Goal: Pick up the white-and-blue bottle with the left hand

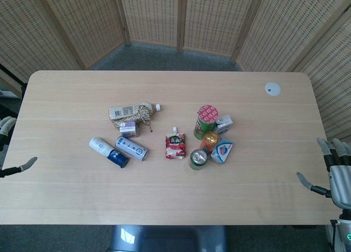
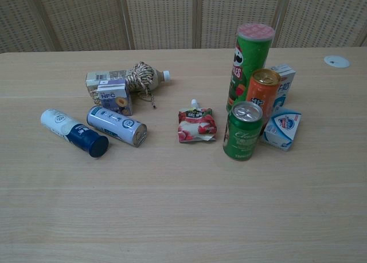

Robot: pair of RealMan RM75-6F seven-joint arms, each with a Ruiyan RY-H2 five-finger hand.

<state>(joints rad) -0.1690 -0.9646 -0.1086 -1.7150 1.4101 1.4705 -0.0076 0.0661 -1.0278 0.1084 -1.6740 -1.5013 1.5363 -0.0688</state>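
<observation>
- While my left hand (image 1: pixel 12 147) waits open at the table's left edge, the white-and-blue plastic bottle (image 1: pixel 108 152) lies well rightward — blue cap pointing toward me, rightward.
- Right hand (image 1: pixel 332 172) open too — far off.

Head view steeply overhead, chest view low, nearer; shared table (image 1: pixel 66 197) clutter.

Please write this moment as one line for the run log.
stage: not started | white-and-blue bottle: lying on table, untouched | left hand: open, at table edge | right hand: open

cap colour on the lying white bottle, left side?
Dark blue cap on the white-and-blue bottle; clearest in the chest view.
</observation>
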